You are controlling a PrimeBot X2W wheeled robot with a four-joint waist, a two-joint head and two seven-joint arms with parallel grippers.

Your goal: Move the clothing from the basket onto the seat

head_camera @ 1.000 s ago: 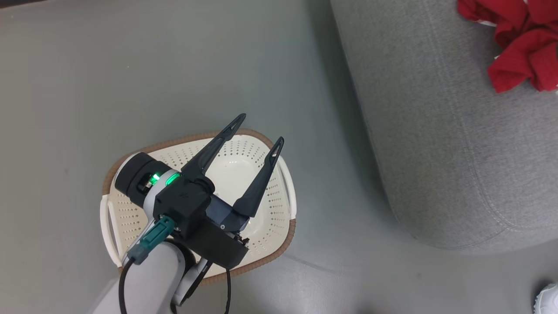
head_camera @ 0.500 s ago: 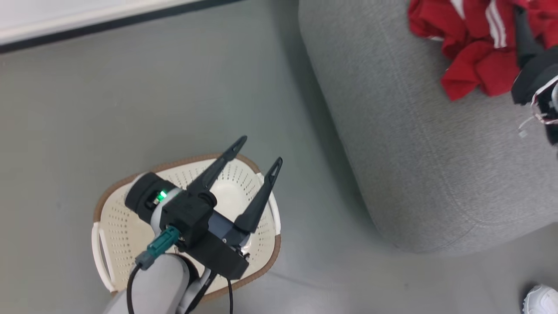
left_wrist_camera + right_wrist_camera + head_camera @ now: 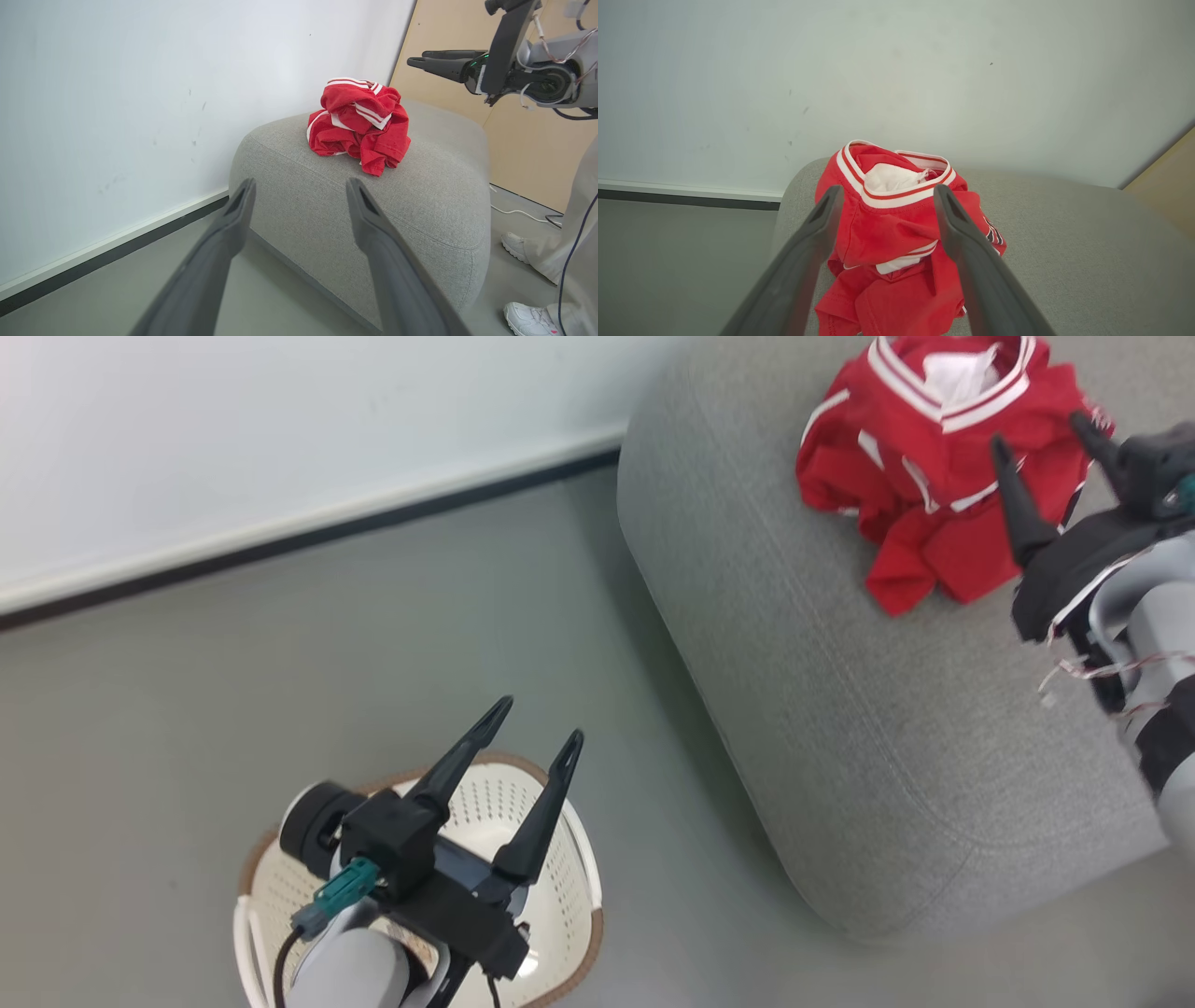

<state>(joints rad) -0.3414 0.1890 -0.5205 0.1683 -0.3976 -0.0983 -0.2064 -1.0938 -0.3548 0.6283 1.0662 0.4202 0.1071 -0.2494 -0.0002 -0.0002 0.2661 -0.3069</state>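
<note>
The clothing (image 3: 920,485) is a crumpled red heap with white stripe trim, lying loose on the top of the grey seat (image 3: 840,709). My right gripper (image 3: 1038,432) hovers open just beside the heap, with one finger over its edge. In the right wrist view the clothing (image 3: 887,228) sits between and beyond that gripper's (image 3: 888,189) spread fingers on the seat (image 3: 1064,261). The left gripper (image 3: 540,721) stands open and empty above the cream basket (image 3: 574,887), whose visible inside is bare plastic. The left wrist view looks past the open left gripper (image 3: 300,184) to the clothing (image 3: 359,126), the seat (image 3: 420,205) and the right gripper (image 3: 418,58).
A white wall (image 3: 280,439) with a dark baseboard (image 3: 308,537) runs behind the grey floor (image 3: 233,691). A person's trouser leg (image 3: 574,242) and white shoes (image 3: 528,319) stand by the seat's far side, near a floor cable (image 3: 518,212) and a wooden panel (image 3: 523,140).
The head camera has swung up toward the wall. My right gripper has come into view and now stands open beside the red heap. The left gripper is still open over the basket.
</note>
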